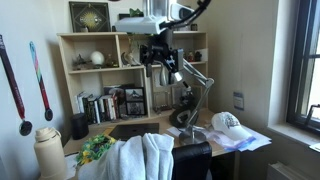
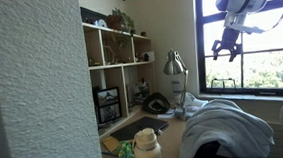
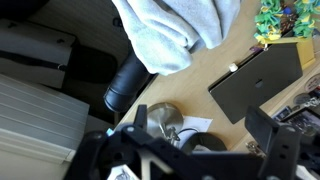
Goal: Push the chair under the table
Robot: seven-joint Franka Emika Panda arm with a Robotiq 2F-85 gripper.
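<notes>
The chair [image 1: 192, 160] has a black back with pale grey-white garments [image 1: 148, 155] draped over it. It stands at the front of the table [image 1: 68, 143]. Both show in an exterior view, the chair [image 2: 230, 125] beside the table [image 2: 171, 137]. In the wrist view the garments [image 3: 170, 30] and a black chair part [image 3: 130, 82] lie at the edge of the table [image 3: 200, 70]. My gripper [image 1: 160, 58] hangs high above the table, open and empty, apart from the chair. It shows by the window [image 2: 227, 49] and in the wrist view [image 3: 205, 140].
A bookshelf unit [image 1: 95, 75] stands behind the table. On the table are a silver desk lamp [image 1: 190, 95], a white cap [image 1: 228, 123], a closed black laptop [image 3: 260, 75], a green-and-yellow garland [image 1: 97, 148] and a pale bottle [image 2: 146, 149]. A window [image 2: 256, 71] is at the side.
</notes>
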